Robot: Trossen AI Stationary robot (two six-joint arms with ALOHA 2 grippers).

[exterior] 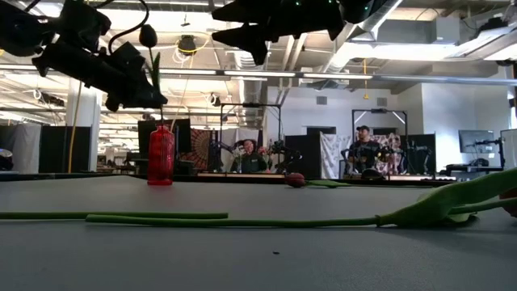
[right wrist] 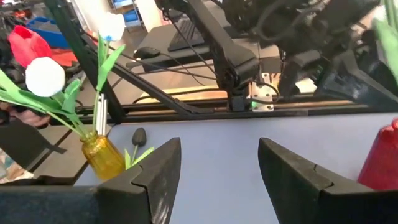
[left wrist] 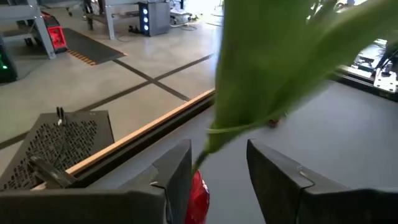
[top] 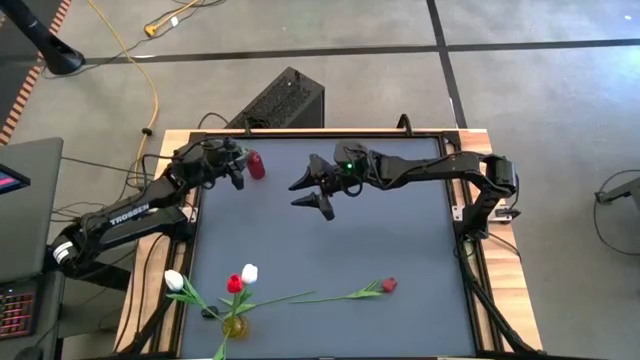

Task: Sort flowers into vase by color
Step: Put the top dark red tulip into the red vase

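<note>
Table (top: 400, 240) middle lies open; red vase (top: 257, 166) blocks far-left corner.

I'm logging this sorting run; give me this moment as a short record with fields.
red vase: upright at the table's far side
left gripper: above the red vase, fingers apart around a dark-headed flower standing in it
right gripper: open, empty, over mid-table
yellow vase: near edge, holding white and red tulips
red tulip: lying flat on the table
</note>
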